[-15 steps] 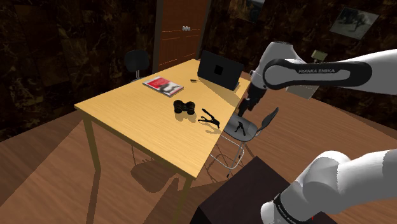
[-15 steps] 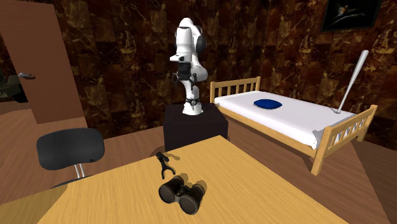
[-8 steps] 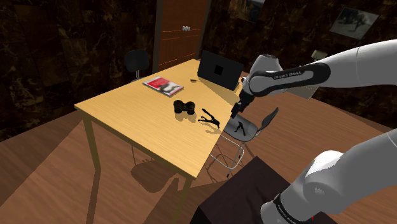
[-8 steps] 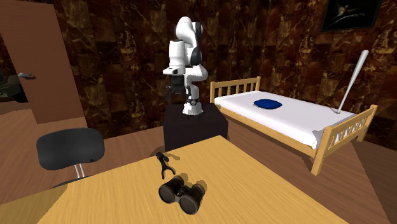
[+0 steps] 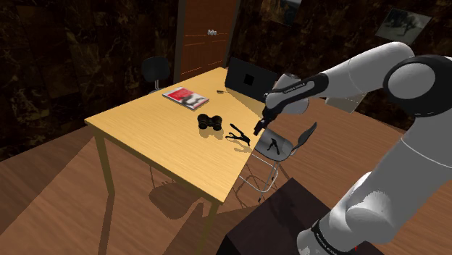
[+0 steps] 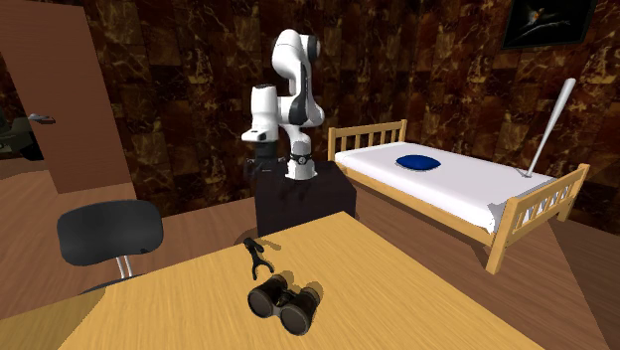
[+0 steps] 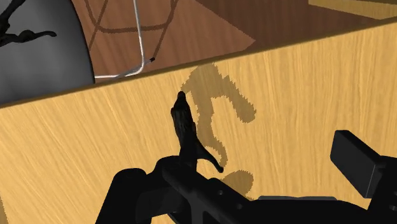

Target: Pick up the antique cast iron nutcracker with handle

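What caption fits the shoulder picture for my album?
Black two-finger gripper hovers beside the small black nutcracker on the yellow wooden table.

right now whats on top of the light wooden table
A black hinged nutcracker, black binoculars beside it, a red-and-white book and an open black laptop farther back. In the wrist view the black gripper covers the nutcracker's near end.

Binoculars (image 5: 211, 122) crowd the nutcracker (image 5: 238, 135) on the shoulder view's left; bare table (image 5: 156, 130) surrounds its other sides, a chair (image 5: 287, 145) beyond the edge.
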{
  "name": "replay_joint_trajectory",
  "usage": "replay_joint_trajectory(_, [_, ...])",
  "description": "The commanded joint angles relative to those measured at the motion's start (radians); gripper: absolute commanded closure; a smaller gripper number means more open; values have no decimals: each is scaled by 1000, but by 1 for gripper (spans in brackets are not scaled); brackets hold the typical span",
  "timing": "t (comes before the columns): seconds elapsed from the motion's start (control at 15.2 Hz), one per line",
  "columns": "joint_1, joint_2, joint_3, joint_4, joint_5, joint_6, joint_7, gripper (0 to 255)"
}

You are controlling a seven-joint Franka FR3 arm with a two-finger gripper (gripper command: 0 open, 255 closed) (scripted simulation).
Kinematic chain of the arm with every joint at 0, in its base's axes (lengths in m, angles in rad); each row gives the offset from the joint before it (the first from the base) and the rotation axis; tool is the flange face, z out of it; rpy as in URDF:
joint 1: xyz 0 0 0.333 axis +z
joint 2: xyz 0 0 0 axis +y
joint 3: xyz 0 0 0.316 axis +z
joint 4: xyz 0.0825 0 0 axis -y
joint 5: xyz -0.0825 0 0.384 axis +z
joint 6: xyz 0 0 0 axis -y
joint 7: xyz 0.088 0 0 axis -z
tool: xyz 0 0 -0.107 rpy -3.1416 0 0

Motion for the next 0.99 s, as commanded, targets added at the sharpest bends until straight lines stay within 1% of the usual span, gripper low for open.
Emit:
replay_joint_trajectory(0.0, [-8,85,7,45,71,45,-76,0])
replay_joint_trajectory(0.26, [-63,250,57,164,199,99,-217,0])
replay_joint_trajectory(0.46, [-115,368,104,269,265,123,-300,0])
replay_joint_trajectory(0.73, [-181,521,163,426,315,138,-377,0])
replay_joint_trajectory(0.79, [-188,541,170,448,319,139,-385,0])
replay_joint_trajectory(0.92, [-195,562,179,452,327,156,-392,0])
